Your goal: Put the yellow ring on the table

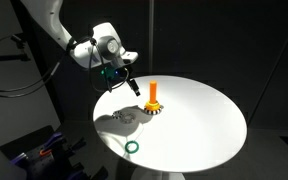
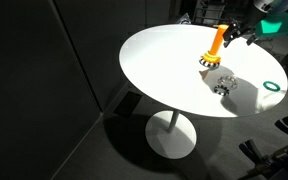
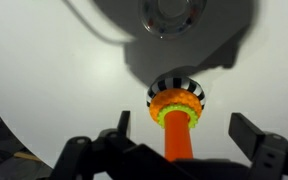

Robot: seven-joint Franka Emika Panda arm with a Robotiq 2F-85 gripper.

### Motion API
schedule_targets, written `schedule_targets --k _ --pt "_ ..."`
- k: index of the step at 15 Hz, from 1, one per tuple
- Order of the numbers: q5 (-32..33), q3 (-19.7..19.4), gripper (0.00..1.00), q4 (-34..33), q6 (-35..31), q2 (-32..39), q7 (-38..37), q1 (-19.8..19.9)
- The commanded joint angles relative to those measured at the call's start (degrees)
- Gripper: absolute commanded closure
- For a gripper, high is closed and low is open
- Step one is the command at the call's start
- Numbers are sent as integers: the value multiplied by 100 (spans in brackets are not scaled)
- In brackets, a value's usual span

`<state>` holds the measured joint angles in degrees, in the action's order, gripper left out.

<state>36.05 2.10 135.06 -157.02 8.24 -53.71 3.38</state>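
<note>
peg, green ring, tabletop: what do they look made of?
Orange peg: probably plastic; even saturated colour, smooth, little shine.
Green ring: too small to tell; possibly plastic or rubber.
Table: smooth white, laminate or painted, semi-matte; it takes soft shadows without sharp reflections.

Room dark: black wall panels (image 2: 39, 60) on some sides, dark grey floor (image 2: 104, 155). The round white table (image 2: 154, 60) stands on a single white pedestal (image 2: 171, 122) with a disc foot (image 2: 172, 142). The tabletop is brightly lit; the surroundings are unlit.
</note>
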Motion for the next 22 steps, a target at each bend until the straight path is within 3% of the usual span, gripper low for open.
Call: schedule_targets --k 1,8,22 --pt "447 -183 0 -557 -93 590 -535 -56" --pt "779 -409 0 -1203 -390 1392 -949 -169" --pt "770 -840 0 -2018 -782 2407 -962 -511"
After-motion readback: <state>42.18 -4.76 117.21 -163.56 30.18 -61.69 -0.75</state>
